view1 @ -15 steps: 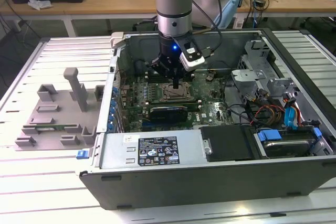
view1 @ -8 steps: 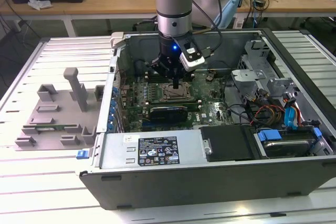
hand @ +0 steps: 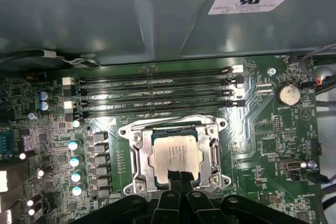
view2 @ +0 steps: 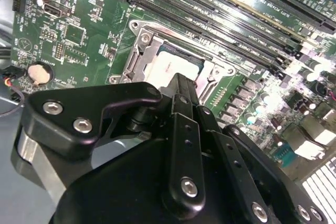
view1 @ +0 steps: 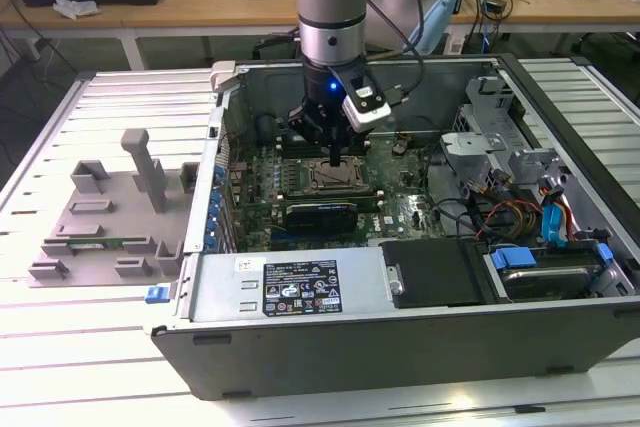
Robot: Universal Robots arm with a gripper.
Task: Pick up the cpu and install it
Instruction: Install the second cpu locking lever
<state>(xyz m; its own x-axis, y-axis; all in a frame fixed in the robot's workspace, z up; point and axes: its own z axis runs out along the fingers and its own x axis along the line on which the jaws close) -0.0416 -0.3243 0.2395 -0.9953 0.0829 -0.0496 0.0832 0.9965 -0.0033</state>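
Cpu (hand: 176, 156): we see it lying flat inside the socket frame (hand: 137, 153), directly under the fingertips.
Gripper (hand: 176, 178): poised over the chip's near edge; it is shut on nothing and does not clamp the chip.
Handling: we judge it light, rigid, smooth-topped and fragile underneath; best held by opposite edges.
Memory slots (hand: 157, 95): just beyond the socket from the gripper.
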